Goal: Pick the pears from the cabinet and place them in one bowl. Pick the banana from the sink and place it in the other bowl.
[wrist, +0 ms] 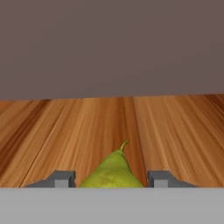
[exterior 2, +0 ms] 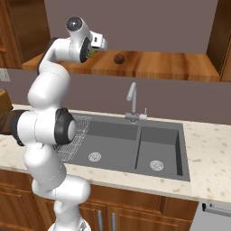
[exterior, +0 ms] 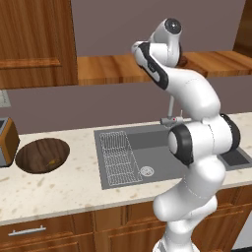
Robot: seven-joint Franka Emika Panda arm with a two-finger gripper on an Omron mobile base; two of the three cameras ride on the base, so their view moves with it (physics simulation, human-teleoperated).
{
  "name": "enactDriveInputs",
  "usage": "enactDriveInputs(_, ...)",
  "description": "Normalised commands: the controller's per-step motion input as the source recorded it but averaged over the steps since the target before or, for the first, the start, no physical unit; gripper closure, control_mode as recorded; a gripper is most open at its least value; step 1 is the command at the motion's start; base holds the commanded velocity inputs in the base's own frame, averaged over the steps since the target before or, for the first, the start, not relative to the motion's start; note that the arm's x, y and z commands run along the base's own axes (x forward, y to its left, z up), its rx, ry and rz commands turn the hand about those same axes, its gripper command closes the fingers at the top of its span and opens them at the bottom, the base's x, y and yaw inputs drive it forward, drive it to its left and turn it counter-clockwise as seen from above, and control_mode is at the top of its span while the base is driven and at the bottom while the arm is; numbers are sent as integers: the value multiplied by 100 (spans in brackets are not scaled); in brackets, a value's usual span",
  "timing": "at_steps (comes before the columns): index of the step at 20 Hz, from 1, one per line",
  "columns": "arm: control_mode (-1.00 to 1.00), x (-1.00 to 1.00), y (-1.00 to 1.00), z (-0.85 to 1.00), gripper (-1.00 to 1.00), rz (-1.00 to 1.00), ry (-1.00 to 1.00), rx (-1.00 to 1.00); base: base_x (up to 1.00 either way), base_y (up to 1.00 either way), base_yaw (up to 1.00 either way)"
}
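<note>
Two basins make up the dark grey sink (exterior 2: 135, 144), set in a pale speckled tabletop (exterior: 59, 189) above brown drawers, with a white wire rack (exterior: 117, 157) in one basin and a curved faucet (exterior 2: 132, 101) behind. On the tabletop left of the sink sits the wide brown bowl (exterior: 42, 155). Above, against a grey-brown wall, runs the cabinet (exterior 2: 153, 63) with its open wooden shelf. The tool (wrist: 113, 179) is up at this shelf, fingers (wrist: 63, 178) on either side of the green pear (wrist: 113, 173), seemingly pinching it. The pear's long axis runs along the shelf, stem pointing away from the tool toward the back wall. Farther right on the shelf lies the brown pear (exterior 2: 119, 58), well apart.
</note>
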Motion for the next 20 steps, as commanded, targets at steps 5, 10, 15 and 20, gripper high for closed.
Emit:
enactDriveInputs(5,-100,-72,0,12,100,0,-2,0,0,0,0)
enactDriveInputs(10,-100,-99,0,5,100,0,-3,0,0,0,0)
enactDriveInputs(15,-100,-100,0,0,100,2,-7,0,0,0,0)
enactDriveInputs(20,-100,-100,0,0,100,3,-3,0,0,0,0)
